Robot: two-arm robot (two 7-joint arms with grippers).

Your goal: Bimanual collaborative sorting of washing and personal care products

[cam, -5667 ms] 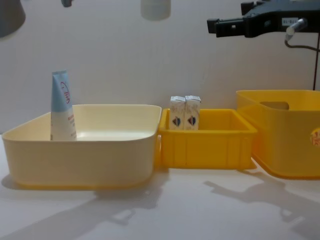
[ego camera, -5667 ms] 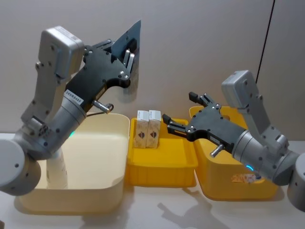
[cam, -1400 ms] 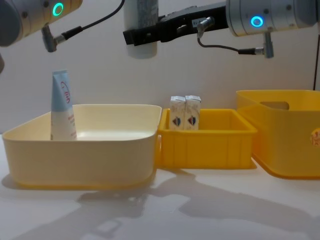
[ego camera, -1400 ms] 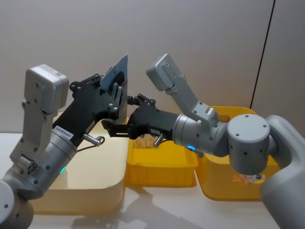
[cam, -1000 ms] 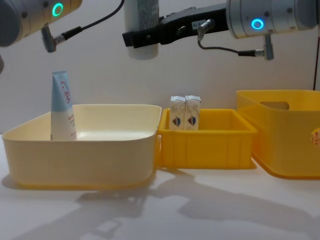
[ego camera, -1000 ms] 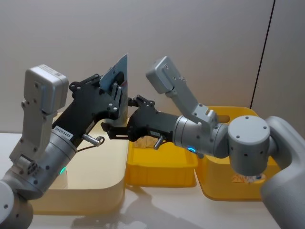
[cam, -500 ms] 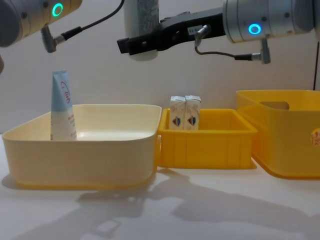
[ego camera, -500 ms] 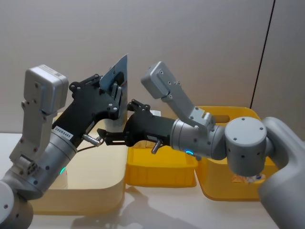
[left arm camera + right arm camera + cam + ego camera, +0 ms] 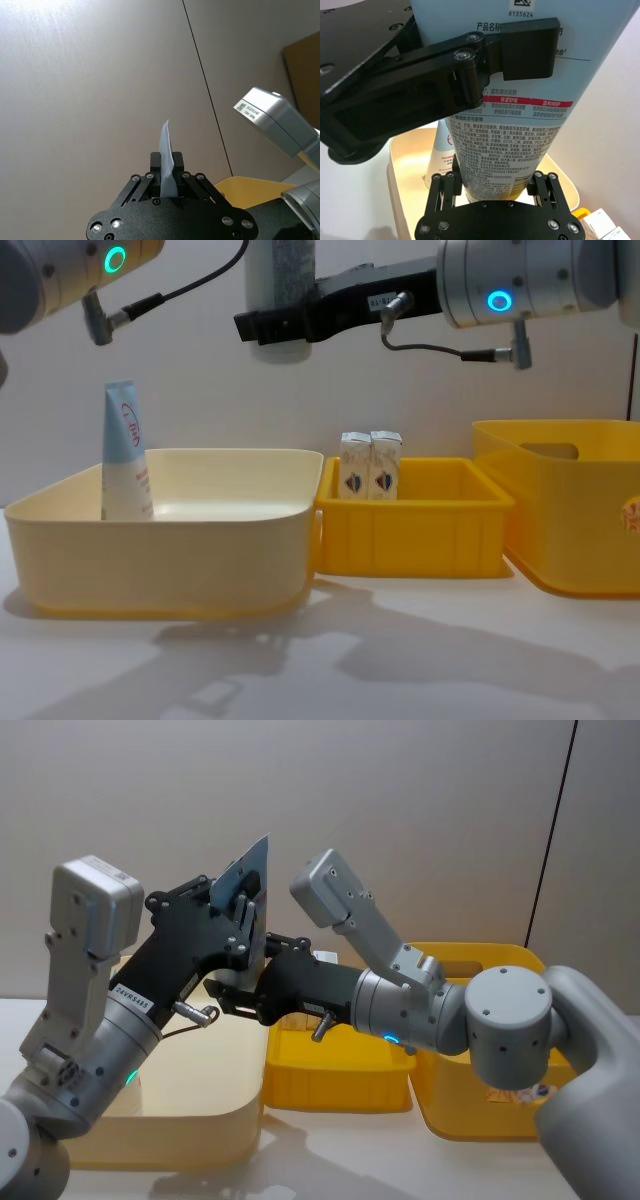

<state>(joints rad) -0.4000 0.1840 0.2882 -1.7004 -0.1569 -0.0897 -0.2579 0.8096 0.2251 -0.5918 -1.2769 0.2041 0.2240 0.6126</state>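
A squeeze tube (image 9: 252,885) is held aloft above the inner edge of the cream bin (image 9: 160,530), pinched near its crimped top between the fingers of the left gripper (image 9: 167,172). The right gripper (image 9: 492,182) is brought up to the tube's lower body, its fingers spread on either side of the tube and not yet seen to be closed on it; a hand-over between the arms appears to be in progress.

Some sorting seems already done: a second tube (image 9: 122,452) stands upright at the left end of the cream bin, and two small white cartons (image 9: 370,466) stand side by side, touching, against the back wall of the small yellow bin (image 9: 410,530). The large yellow bin (image 9: 570,510) sits at the right end of the table; its contents cannot be made out. The held tube is still to be transferred and placed.
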